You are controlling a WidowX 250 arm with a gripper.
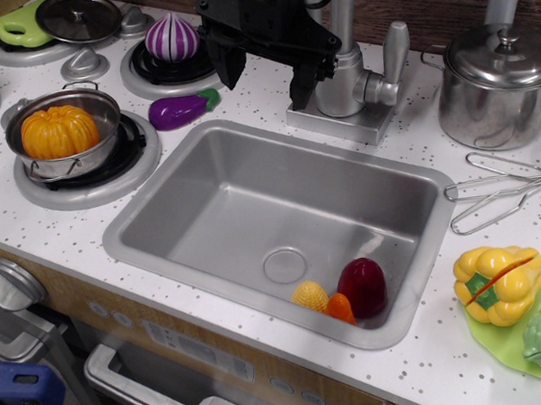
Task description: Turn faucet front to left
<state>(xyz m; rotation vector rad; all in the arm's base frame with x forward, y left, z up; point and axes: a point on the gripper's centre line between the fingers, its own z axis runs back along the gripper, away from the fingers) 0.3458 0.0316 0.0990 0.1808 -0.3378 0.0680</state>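
Observation:
The matte silver-grey faucet stands behind the sink on its square base plate. Its upright spout pipe runs up out of the frame, so the spout's end is out of view. The paddle lever points up on its right side. My black gripper hangs just left of the faucet body, above the counter at the sink's back edge. It is open and empty, and its right finger is close to the base plate.
The sink holds three toy foods at its front right. A purple eggplant lies left of the gripper, an onion behind it. A steel lidded pot stands to the right, with a wire utensil in front of it. A pumpkin pot sits on the stove.

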